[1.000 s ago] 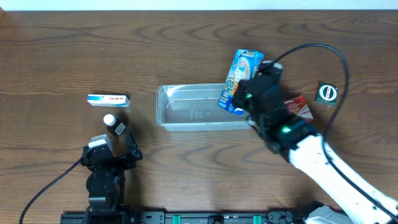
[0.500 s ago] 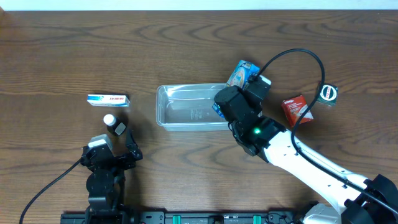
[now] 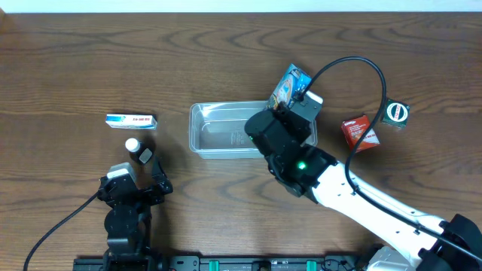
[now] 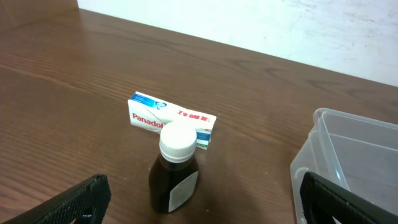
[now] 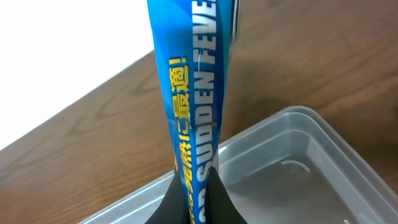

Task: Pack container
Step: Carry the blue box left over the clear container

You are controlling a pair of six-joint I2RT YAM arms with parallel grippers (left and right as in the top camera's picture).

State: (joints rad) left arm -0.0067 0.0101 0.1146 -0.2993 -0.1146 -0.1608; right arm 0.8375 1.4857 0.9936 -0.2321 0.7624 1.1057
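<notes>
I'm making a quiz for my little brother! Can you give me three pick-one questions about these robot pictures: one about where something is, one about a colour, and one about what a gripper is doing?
1. On which side of the container is the brown bottle?
A. its left
B. its right
C. inside it

2. What colour is the bottle's cap?
A. red
B. white
C. green

3. What is the right gripper doing?
A. hanging open and empty
B. pinching the bottle
C. pinching the blue packet

Answers:
1 A: the overhead view shows the bottle left of the container, apart from it.
2 B: the left wrist view shows a white cap.
3 C: the right wrist view shows its fingers closed on the packet.
</notes>
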